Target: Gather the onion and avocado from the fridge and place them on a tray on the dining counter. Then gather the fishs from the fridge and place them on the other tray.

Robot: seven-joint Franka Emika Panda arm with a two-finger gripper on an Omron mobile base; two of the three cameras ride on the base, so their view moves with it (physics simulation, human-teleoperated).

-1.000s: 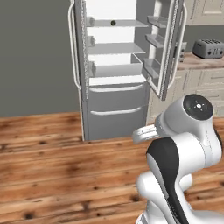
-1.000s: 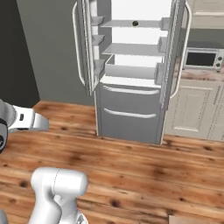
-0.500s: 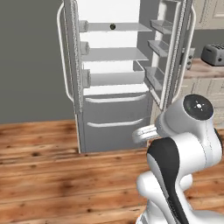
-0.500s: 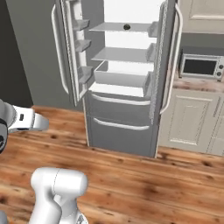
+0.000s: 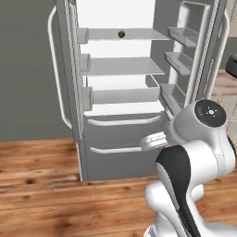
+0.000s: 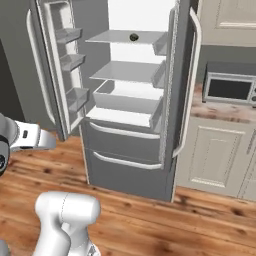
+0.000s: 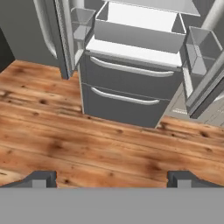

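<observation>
Facing the fridge with both doors open, the gripper hangs released and empty above the wood floor

— Anything in the way?
— No. Both fridge doors swing wide; the wood floor ahead lies bare.
— And inside?
— Shelves open, one small dark ball up top.

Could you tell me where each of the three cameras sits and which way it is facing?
Left base view: behind the arm's left, facing the open fridge; white arm at lower right.
Right base view: behind the arm's right, facing the same fridge and a microwave; arm at lower left.
Hand view: on the open hand, tilted down at the drawers and floor.
Both base views share a small dark ball on the top shelf.
</observation>
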